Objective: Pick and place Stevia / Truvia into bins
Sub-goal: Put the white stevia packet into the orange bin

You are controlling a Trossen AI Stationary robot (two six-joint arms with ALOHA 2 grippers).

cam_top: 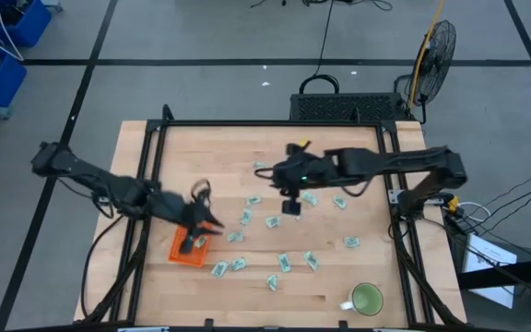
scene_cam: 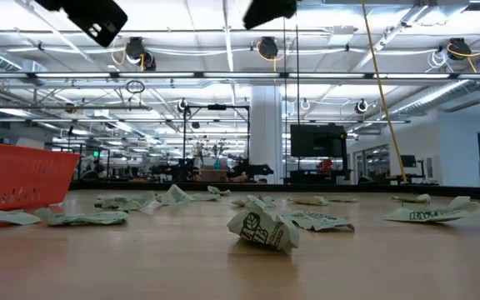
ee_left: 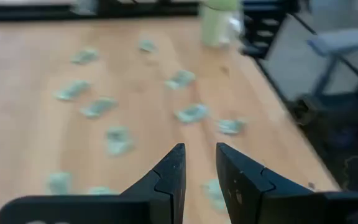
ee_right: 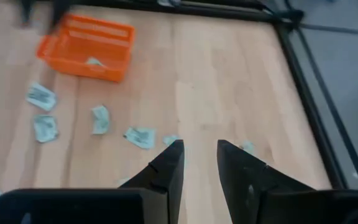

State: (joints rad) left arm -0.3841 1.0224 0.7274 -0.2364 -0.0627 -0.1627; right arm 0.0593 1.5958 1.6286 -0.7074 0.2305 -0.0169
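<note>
The wooden table [cam_top: 330, 277] leaves open room toward its far side, though a black frame [cam_top: 265, 124] rims it and a green mug [cam_top: 368, 299] stands at the near right corner. The orange tray [cam_top: 190, 247] sits near left, apparently holding one packet, under the left gripper [cam_top: 203, 221], fingers slightly apart, empty. The Stevia packets [cam_top: 285, 263] lie scattered mid-table: light, thin, crumpled, best pinched at a raised fold; the right gripper [cam_top: 291, 207] hovers above them, slightly parted, empty.

surface [cam_top: 339, 277]: pale wood planks, black frame | orange tray [cam_top: 184, 249]: near left edge | Stevia packets [cam_top: 284, 263]: scattered flat across the middle, some close together | green mug [cam_top: 367, 299]: front right corner
</note>
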